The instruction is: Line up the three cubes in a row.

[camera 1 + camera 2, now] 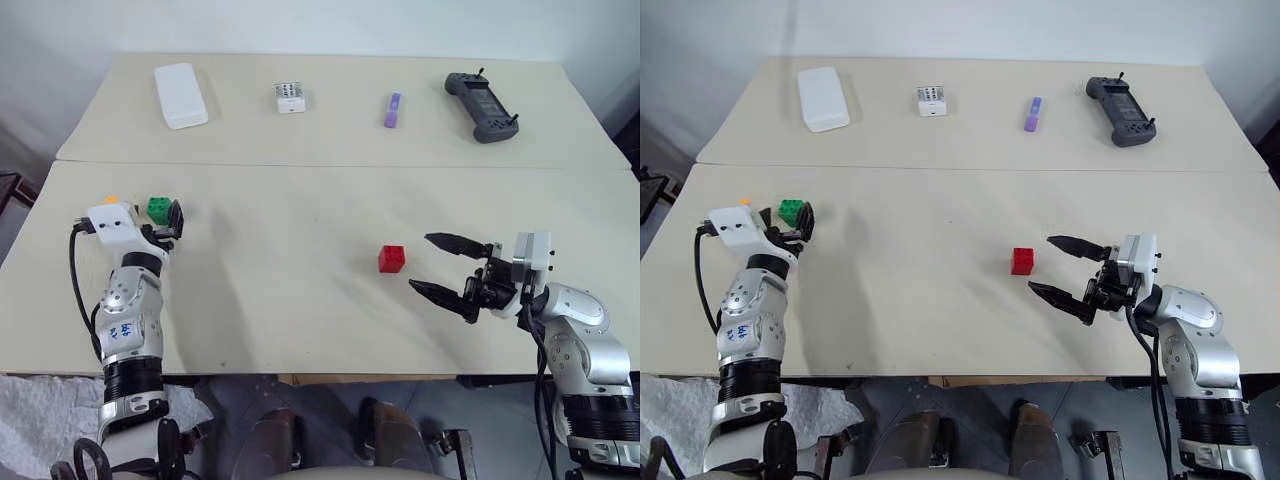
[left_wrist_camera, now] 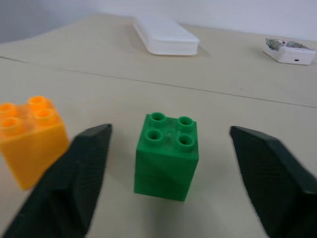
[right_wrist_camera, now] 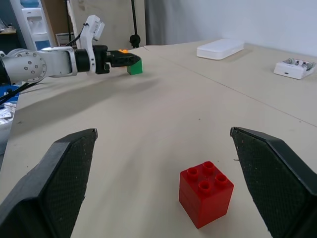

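Between open left tool point(image 2: 166, 183) fingers, upright green cube point(image 2: 167, 156).

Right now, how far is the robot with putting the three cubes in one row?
Nothing is lined up yet. The green cube and the orange cube stand near each other at the table's left side, while the red cube stands far off, in front of the open right gripper. In hand: the left gripper straddles the green cube, not clamped. Left: bringing all three together.
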### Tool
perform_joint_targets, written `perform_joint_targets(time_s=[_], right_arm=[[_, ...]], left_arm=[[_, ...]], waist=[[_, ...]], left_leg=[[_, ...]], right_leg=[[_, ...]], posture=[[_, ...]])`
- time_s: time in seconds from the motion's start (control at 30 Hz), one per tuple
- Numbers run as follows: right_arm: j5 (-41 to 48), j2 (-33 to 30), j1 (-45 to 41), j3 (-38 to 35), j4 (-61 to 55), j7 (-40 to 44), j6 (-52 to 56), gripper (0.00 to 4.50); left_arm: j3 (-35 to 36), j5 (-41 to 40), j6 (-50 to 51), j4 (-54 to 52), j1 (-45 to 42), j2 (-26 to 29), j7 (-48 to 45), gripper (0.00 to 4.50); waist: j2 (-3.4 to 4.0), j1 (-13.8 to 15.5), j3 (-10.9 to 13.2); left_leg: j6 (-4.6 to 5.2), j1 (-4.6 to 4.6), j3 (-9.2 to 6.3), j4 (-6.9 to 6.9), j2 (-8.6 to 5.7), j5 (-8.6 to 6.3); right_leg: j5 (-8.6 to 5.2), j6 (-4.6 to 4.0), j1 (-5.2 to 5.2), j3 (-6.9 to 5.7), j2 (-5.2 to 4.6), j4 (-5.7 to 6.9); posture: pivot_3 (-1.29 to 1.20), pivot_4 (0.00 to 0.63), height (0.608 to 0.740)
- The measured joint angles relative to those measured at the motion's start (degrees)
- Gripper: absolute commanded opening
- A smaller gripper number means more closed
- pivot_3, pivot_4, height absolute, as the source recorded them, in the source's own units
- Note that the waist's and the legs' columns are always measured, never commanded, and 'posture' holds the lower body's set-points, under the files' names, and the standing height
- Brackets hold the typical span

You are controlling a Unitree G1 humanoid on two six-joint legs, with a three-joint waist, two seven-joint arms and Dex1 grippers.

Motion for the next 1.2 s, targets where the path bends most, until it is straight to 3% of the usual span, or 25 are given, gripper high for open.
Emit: perform_joint_targets(time_s=[0.17,0.27,0.47,0.57,0.67,0.83,0.97,1.2], right_arm=[[0.01,0.00,0.26,-0.10,-0.15,-0.53,-0.03,4.50],[0.02,-0.02,2.07,-0.60,-0.76,-0.61,-0.20,4.50],[0.83,-4.53,9.97,-7.07,-3.18,0.54,-0.04,4.50],[1.42,-6.44,12.73,-9.46,-3.77,2.07,-0.02,4.50],[1.44,-6.57,14.23,-10.70,-3.49,2.79,-0.09,4.50],[1.44,-6.39,14.39,-11.03,-4.26,1.73,-0.14,4.50],[1.48,-5.97,16.05,-11.07,-6.64,0.59,-0.15,4.50],[1.54,-5.59,17.75,-11.09,-8.71,-0.81,-0.16,4.50]], left_arm=[[-0.60,0.16,-0.97,2.65,-0.67,0.57,-2.92,1.49],[-0.59,-1.43,-3.83,2.97,-0.78,0.86,-8.81,1.49],[-7.87,-14.07,-1.17,-2.49,-3.79,8.64,-46.26,1.49],[-14.18,-13.47,-0.96,-0.55,-9.33,11.13,-59.85,1.49],[-20.67,-9.45,-3.64,7.46,-14.60,9.98,-69.11,1.49],[-26.60,-3.00,-12.52,24.10,-22.35,3.03,-76.36,1.49],[-27.24,0.67,-19.73,35.95,-25.69,0.51,-77.68,1.49],[-25.81,3.45,-26.50,45.07,-28.89,-2.28,-76.28,1.49]], waist=[[0.00,0.05,0.00],[-0.02,0.21,0.00],[-0.04,0.14,0.02],[-0.02,-0.06,0.01],[-0.02,-0.08,0.01],[-0.10,-0.06,0.05],[-0.12,-0.07,0.07],[-0.18,0.34,0.10]], left_leg=[[0.00,0.00,0.00,0.00,0.00,0.00],[0.00,-0.01,-0.01,0.00,-0.02,0.00],[0.01,-0.08,0.03,0.04,-0.06,0.00],[-0.02,0.07,0.21,0.02,-0.21,0.02],[-0.09,0.10,0.20,0.02,-0.18,0.06],[-0.08,0.01,0.21,0.02,-0.13,0.07],[-0.05,-0.03,0.21,0.00,-0.15,0.06],[0.12,-0.12,0.13,0.04,-0.06,0.13]], right_leg=[[0.00,0.00,0.00,0.00,0.00,0.00],[0.00,0.00,0.00,0.00,-0.02,0.00],[0.00,0.00,0.00,-0.03,-0.01,-0.02],[-0.01,0.01,0.13,-0.01,0.08,-0.06],[-0.01,0.02,0.12,0.01,0.13,-0.06],[-0.01,0.02,0.04,-0.02,0.16,-0.07],[-0.01,0.02,-0.01,-0.01,0.15,-0.08],[0.04,0.11,-0.02,-0.03,-0.04,-0.07]], posture=[[0.00,0.150,0.740],[0.00,0.150,0.740],[0.00,0.150,0.740],[0.00,0.150,0.740],[0.00,0.150,0.740],[0.00,0.150,0.740],[0.00,0.150,0.740],[0.00,0.150,0.740]])
